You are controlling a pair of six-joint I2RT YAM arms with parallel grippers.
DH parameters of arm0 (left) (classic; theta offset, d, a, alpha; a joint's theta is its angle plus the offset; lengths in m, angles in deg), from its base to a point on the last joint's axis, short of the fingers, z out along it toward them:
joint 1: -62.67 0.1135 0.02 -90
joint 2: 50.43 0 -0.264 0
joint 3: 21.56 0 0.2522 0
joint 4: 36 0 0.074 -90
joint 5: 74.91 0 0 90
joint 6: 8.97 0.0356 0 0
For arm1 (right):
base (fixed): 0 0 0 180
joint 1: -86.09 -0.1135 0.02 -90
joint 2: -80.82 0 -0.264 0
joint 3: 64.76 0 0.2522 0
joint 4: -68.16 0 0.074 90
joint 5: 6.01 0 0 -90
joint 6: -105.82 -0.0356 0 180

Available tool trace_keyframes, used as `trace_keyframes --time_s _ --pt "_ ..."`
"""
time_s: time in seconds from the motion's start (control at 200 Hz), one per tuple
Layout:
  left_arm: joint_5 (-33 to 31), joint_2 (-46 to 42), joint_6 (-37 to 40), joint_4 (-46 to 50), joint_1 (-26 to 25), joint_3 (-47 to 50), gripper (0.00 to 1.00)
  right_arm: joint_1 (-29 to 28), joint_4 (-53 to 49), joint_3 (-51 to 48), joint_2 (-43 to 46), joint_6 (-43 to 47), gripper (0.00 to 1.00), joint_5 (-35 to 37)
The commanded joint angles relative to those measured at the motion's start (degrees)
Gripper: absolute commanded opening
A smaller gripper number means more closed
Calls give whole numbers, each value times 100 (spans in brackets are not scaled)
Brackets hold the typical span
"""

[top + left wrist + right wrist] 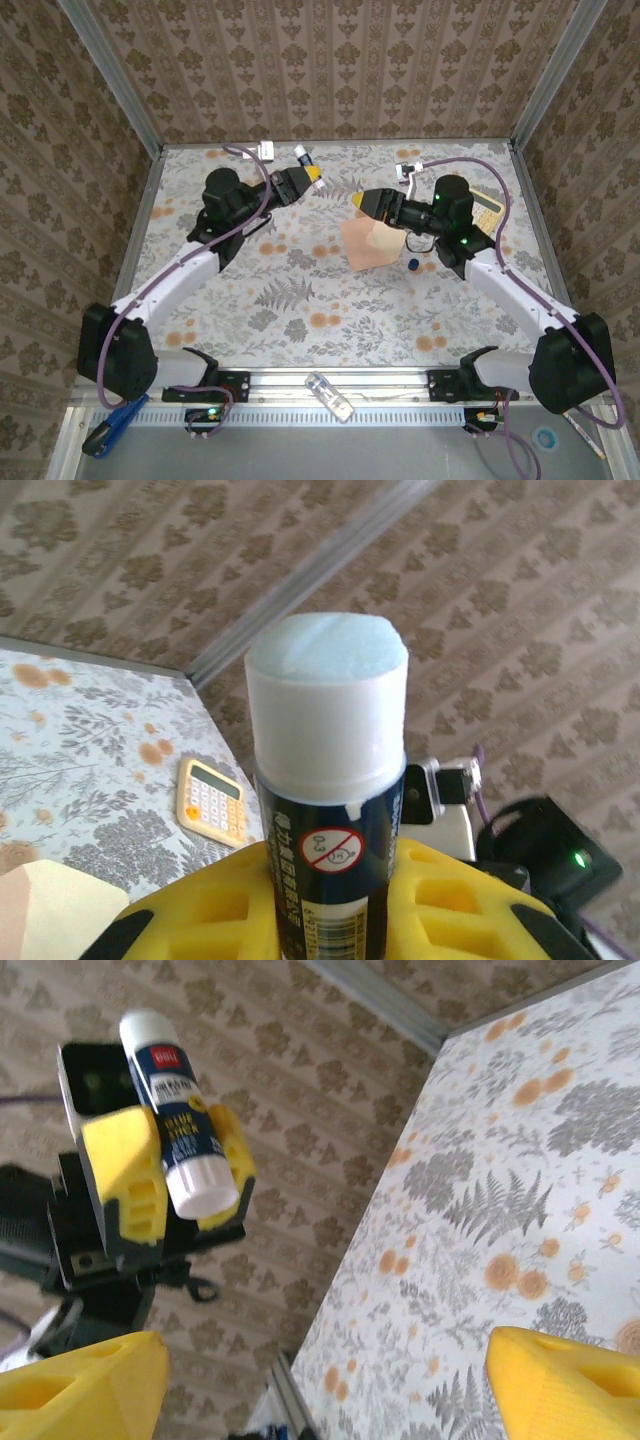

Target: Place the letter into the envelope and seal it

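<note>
The left gripper [308, 177] is clenched on a glue stick [330, 780]. The right gripper [362, 201] hangs released near the far edge of the envelope [362, 243], which lies flat mid-worktop [300, 300].

The worktop [300, 300] is viewed from high above, and one glue stick [330, 780] is shared by both wrist views, nearest in the left.

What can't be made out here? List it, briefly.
1. Top view: the envelope's contents, too small and flat to tell.
2. Left wrist view: the glue stick's base, hidden between the left fingers; the envelope, cut off by the bottom-left corner.
3. Top view: the small blue item beside the envelope, too small to identify.
</note>
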Motion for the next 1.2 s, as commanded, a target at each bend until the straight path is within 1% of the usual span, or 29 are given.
trace_keyframes --time_s 0.0,0.145,0.31,0.35,0.42,0.77,0.96,1.05,1.195 --pt "-587 75 -335 -668 -69 109 0 -136 1108 -64 -77 -596 83 913" --pt "-877 133 -509 -894 -157 276 0 -309 1608 -5 -393 -832 79 1172" --pt "-1029 314 -917 -1418 -220 433 0 -505 2150 157 -814 -1068 73 1161" --pt "-1047 367 -1027 -1557 -221 463 0 -538 2315 187 -1066 -1155 71 1151" --pt "-1073 465 -1199 -1784 -229 494 0 -600 2531 245 -1220 -1232 70 1141" --pt "-1129 603 -1404 -2068 -282 577 0 -787 2951 504 -1584 -1278 69 1127" --pt "-1162 690 -1550 -2274 -357 577 0 -805 3206 616 -1839 -1412 64 1081" --pt "-1170 720 -1573 -2307 -396 573 0 -809 3317 659 -1919 -1489 59 1053" --pt "-1179 796 -1628 -2405 -440 566 0 -814 3363 713 -1966 -1516 58 1034"
